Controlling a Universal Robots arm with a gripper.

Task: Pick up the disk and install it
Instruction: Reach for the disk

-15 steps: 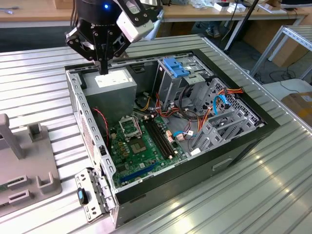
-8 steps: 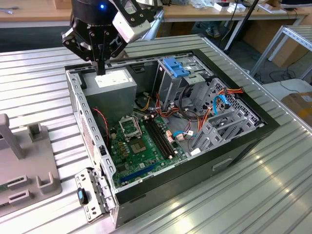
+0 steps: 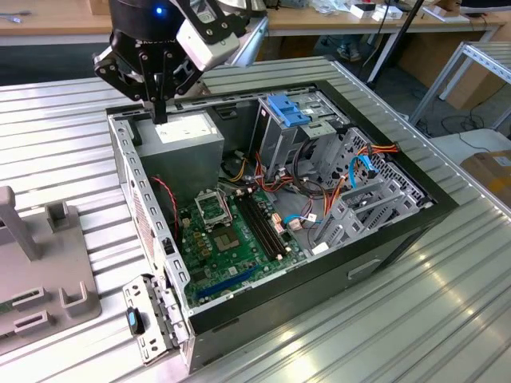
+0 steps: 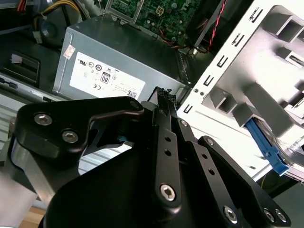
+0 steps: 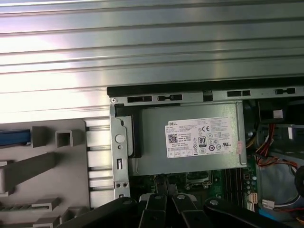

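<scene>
Ribbed metal table point(image 3: 64, 112), open case point(image 3: 383, 239). The gripper point(image 3: 160, 118) hovers over the white-labelled power supply point(image 3: 188, 137), fingers pinched together, empty. The disk point(image 4: 264, 142) sits in the grey holder point(image 3: 72, 279) beside the case, its blue edge running toward the case, face hidden.

Here's the table point(image 3: 64, 144) under me, ribbed silver metal running across the whole exterior view, glare bright at the lower right. Sitting on it in the middle of the frame is the open computer case point(image 3: 335, 275), lid off, one edge lined up with the ribs. At the lower left of the exterior view a grey plastic holder point(image 3: 48, 279) rests on the ribs too. In the first wrist view a strip of bare table point(image 5: 97, 156) shows between holder point(image 5: 47, 166) and case point(image 5: 116, 142): near, not touching.
</scene>
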